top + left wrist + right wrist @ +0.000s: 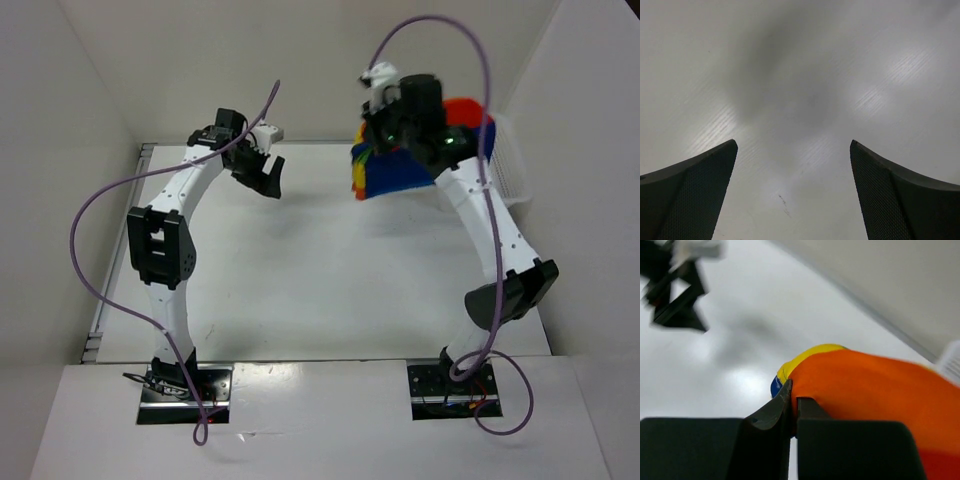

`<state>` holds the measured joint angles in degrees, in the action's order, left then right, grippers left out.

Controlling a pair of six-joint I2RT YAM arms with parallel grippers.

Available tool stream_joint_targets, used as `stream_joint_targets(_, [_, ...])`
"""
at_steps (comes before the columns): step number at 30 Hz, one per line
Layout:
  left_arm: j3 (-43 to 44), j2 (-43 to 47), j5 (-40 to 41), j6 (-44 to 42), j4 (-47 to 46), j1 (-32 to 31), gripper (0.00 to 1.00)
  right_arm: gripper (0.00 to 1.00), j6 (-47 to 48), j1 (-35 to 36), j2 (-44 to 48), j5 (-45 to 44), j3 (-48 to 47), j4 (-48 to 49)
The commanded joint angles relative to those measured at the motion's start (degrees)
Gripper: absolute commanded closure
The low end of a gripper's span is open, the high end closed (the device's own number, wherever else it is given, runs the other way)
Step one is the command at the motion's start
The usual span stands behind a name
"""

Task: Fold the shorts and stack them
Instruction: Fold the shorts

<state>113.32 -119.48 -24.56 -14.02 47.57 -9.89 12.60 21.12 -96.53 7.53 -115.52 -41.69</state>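
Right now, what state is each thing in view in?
shorts: bunched, unfolded, pinched at an orange stripe.
right gripper: shut on the shorts.
left gripper: open, empty, above bare table.
basket: at the table's far right, contents hidden.

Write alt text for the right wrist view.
The right gripper is pinched shut on the soft rainbow-striped cloth shorts, orange and yellow showing, over the white table. The left gripper shows blurred, top left.
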Motion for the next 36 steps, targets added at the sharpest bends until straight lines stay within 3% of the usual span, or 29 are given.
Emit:
stream_joint_targets(1, [-2.1, 2.0, -3.9, 1.5, 1.0, -0.1, 0.0, 1.0, 9.5, 10.2, -1.1, 1.1, 8.5, -5.6])
stream_joint_targets(6, [-9.1, 3.5, -2.9, 2.2, -1.9, -0.1, 0.0, 1.0, 14.8, 20.0, -11.5, 6.1, 11.4, -12.3])
stream_joint_targets(9, [-12.0, 4.8, -2.3, 2.9, -3.2, 2.7, 0.0, 1.0, 15.7, 20.7, -16.0, 9.0, 7.4, -13.5])
stream_joint_targets(15, [-13.7, 2.5, -3.7, 4.0, -2.6, 7.1, 0.0, 1.0, 18.2, 28.2, -29.7, 10.5, -9.1, -17.8])
stream_joint_targets(19, [-12.2, -0.9, -8.2, 4.6, -1.9, 9.4, 0.0, 1.0, 14.1, 29.6, -32.8, 9.2, -18.1, -14.9])
stream_joint_targets(24, [-8.1, -5.4, -11.4, 5.1, -0.6, 7.3, 0.0, 1.0, 10.6, 26.3, -29.2, 2.3, -20.1, -10.3])
stream_joint_targets(28, [-10.0, -6.9, -13.8, 7.0, -1.7, 6.8, 0.01, 1.0, 7.8, 21.2, -20.7, -1.1, -15.9, -7.5])
stream_joint_targets(32, [-8.0, -6.9, -24.2, 8.1, -1.7, 3.4, 0.02, 1.0, 7.3, 19.0, -15.3, -4.1, -12.8, -6.7])
stream_joint_targets(36, [-5.1, -6.9, -28.9, 9.4, -3.2, -2.7, 0.04, 1.0, 5.8, 17.1, -13.2, -5.9, -12.1, -5.4])
